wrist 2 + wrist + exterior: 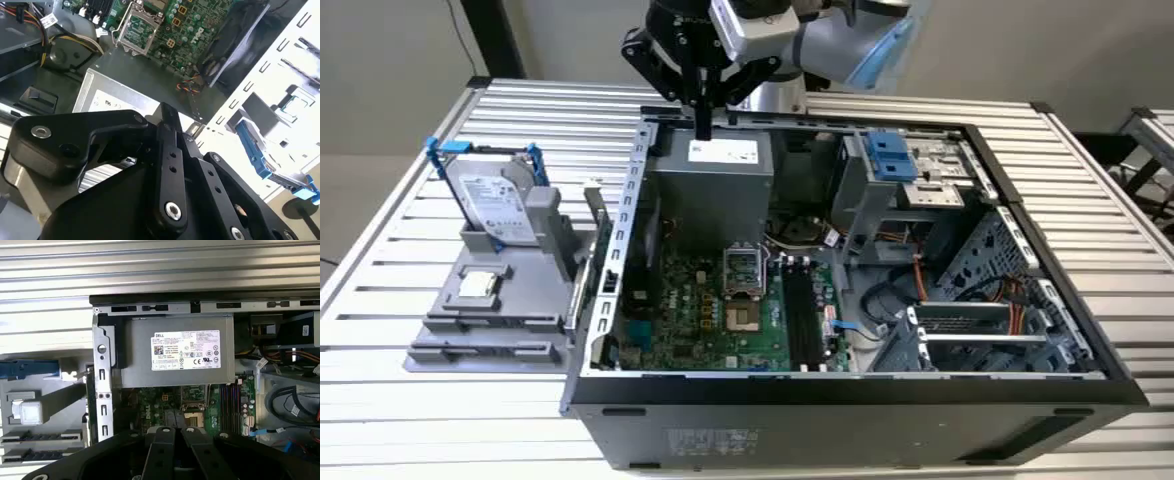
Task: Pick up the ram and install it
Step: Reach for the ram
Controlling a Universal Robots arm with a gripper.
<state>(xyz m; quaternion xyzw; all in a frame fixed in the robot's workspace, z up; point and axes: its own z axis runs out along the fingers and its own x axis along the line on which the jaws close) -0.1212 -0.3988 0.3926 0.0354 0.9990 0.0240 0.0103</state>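
One hard drive (595, 240) stands on edge in grey holder (494, 310) on tabletop (400, 400), just outside open computer case (854, 400), on exterior view's left. My jaws hang well apart from it, above power supply (720, 180), pinched together, holding nothing.

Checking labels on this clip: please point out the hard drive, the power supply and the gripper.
hard drive (487, 195): exterior view, on its silver face.
power supply (185, 351): first wrist view, on its white label.
gripper (704, 130): exterior view, at the tips of its fingers.
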